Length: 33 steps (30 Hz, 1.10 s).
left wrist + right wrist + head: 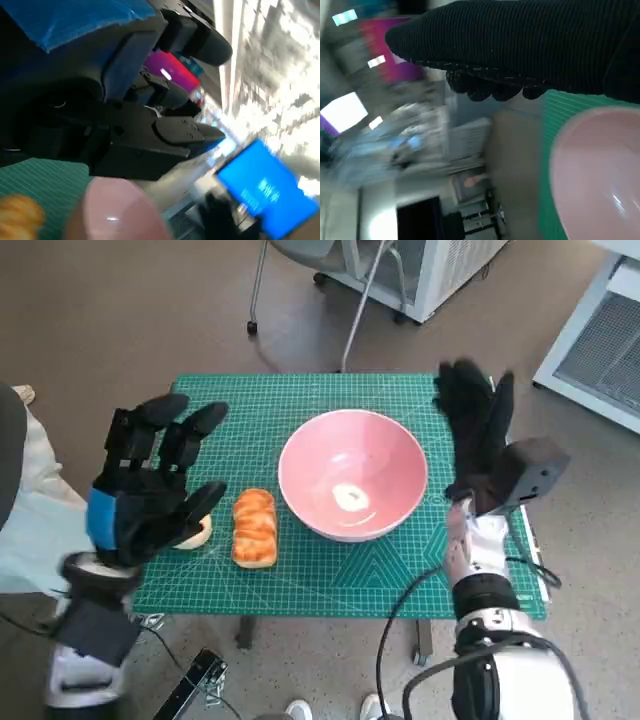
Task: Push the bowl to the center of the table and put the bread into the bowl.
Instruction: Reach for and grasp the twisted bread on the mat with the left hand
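- Landmark: pink bowl (352,475), upright on the green mat (300,580), about mid-table.
- Left hand (150,485): far left of the bowl, raised over the mat's left edge. Fingers spread apart and reaching forward, nothing in them, so released. Blue tape visible across its back.
- Small pale round object (197,533): left of the bowl, beyond the bread, partly hidden under the left hand. Cannot tell what it is.
- Bread (254,527): golden loaf lying on the mat just beside the bowl's left side, a narrow gap between them. Not touched by either hand.
- Bowl interior: a pale spot at the bottom, otherwise nothing in it.
- Right hand (478,430): just to the right of the bowl, gloved fingers extended and apart, pointing away from the robot. Holding nothing, released. Contact with the bowl rim: none.
- Right wrist view: glove (530,45) raised clear of the bowl rim (560,150), blurred.
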Tool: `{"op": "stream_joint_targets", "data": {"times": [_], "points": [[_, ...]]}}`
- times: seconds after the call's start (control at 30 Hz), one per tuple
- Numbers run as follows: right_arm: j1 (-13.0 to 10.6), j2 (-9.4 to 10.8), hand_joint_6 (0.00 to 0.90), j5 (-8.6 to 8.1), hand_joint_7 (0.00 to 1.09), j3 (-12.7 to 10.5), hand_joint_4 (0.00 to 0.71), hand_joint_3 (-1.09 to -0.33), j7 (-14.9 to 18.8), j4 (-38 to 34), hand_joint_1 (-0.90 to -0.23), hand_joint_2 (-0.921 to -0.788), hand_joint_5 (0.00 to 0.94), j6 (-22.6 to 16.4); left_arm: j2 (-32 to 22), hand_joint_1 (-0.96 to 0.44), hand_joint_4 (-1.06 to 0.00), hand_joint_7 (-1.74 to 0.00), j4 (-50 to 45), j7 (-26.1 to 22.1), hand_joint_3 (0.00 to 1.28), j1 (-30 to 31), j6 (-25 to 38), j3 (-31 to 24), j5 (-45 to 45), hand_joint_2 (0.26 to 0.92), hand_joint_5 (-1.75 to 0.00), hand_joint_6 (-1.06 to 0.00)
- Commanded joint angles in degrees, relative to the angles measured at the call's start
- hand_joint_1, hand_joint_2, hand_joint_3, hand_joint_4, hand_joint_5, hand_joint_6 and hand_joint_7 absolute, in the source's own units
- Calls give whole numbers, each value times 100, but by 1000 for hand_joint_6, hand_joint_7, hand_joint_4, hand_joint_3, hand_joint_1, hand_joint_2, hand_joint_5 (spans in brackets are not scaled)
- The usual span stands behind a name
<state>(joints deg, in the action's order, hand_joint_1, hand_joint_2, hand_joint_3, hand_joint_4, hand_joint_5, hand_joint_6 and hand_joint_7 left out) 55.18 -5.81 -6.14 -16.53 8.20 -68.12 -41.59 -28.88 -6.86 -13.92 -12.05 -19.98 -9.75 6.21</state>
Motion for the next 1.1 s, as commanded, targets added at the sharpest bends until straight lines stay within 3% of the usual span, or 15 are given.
{"op": "stream_joint_targets", "data": {"times": [0.03, 0.3, 0.43, 0.6, 0.8, 1.1], "points": [[-347, -165, 52, 177, 709, 271, 343, -826, 359, 322, -541, -921, 22, -563, -772, -49, -221, -824, 301, -408, 260, -221, -415, -31, 312, 835, -652, -231], [-653, -372, 32, 135, 768, 523, 358, -829, 786, 934, -570, -921, 25, -1274, -1711, 75, -380, -629, 1104, -939, 114, -762, -1374, 306, 766, 881, -441, -393], [-783, -366, 33, 32, 781, 563, 367, -828, 898, 1194, -575, -921, 29, -1330, -2032, 127, -481, -473, 1638, -837, 43, -1136, -2103, 652, 1435, 905, -277, -487], [-948, -323, 30, -46, 793, 613, 369, -831, 917, 1529, -563, -921, 30, -1277, -2304, 96, -571, -273, 2240, -598, 7, -1669, -2861, 1094, 2329, 890, -99, -589], [-1062, -321, 25, -124, 806, 668, 370, -836, 984, 1714, -548, -921, 29, -1195, -2455, 32, -535, -170, 2704, -482, 1, -2262, -3312, 1628, 3211, 857, -20, -568], [-1184, -349, 17, -75, 821, 710, 367, -833, 932, 1857, -548, -921, 28, -1103, -2485, -64, -455, -98, 3016, 75, 0, -2852, -3442, 2247, 4479, 846, -1, -525]]}}
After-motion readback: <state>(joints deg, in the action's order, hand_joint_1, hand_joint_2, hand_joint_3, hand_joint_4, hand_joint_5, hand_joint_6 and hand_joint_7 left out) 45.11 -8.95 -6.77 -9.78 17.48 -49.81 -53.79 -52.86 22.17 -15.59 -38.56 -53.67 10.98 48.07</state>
